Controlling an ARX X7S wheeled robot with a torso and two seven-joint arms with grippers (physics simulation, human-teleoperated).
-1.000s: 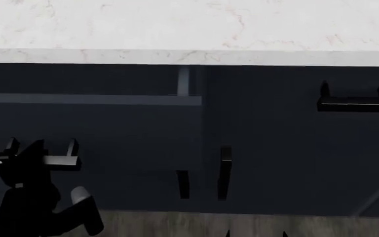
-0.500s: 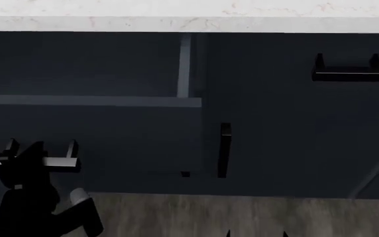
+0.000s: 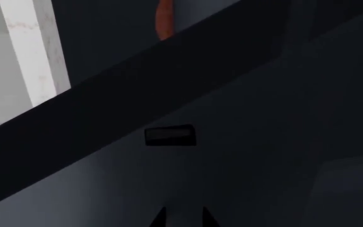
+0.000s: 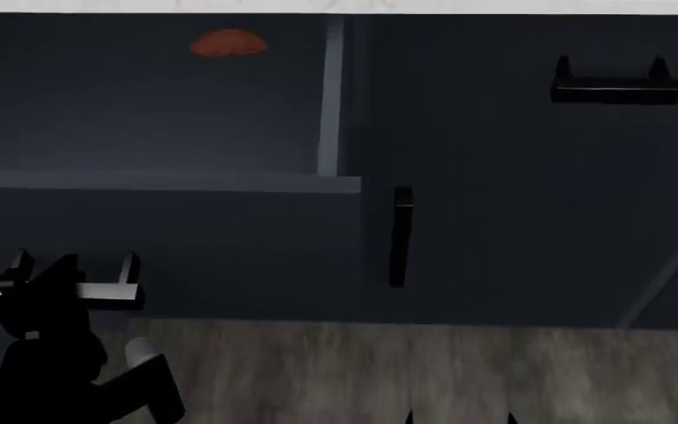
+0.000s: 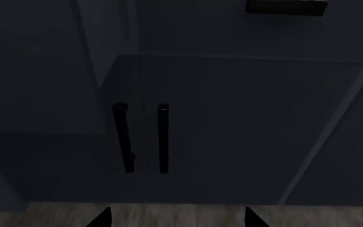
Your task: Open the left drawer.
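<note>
The left drawer [image 4: 233,238] stands pulled out from the navy cabinet, and its grey-blue inside [image 4: 139,115] shows. My left gripper [image 4: 35,281] sits on the left part of its black bar handle [image 4: 109,287] and is shut on it. In the left wrist view the fingertips [image 3: 159,218] stand close together by the drawer front [image 3: 245,151], with my left gripper [image 3: 183,218] at the frame's edge. My right gripper [image 5: 176,218] is open over the floor, holding nothing, and only its tips [image 4: 410,417] show in the head view.
An orange object [image 4: 227,42] lies at the back of the drawer. The twin drawer handle [image 4: 616,84] is at the upper right. A vertical black door handle [image 4: 401,234] is just right of the drawer front. The white counter edge [image 4: 339,5] is at the top, and wood-grain floor [image 4: 433,371] is below.
The counter and cabinet have slid up in the head view while the drawer front and my left gripper kept their place. The drawer stands farther out and the orange object has come into view.
</note>
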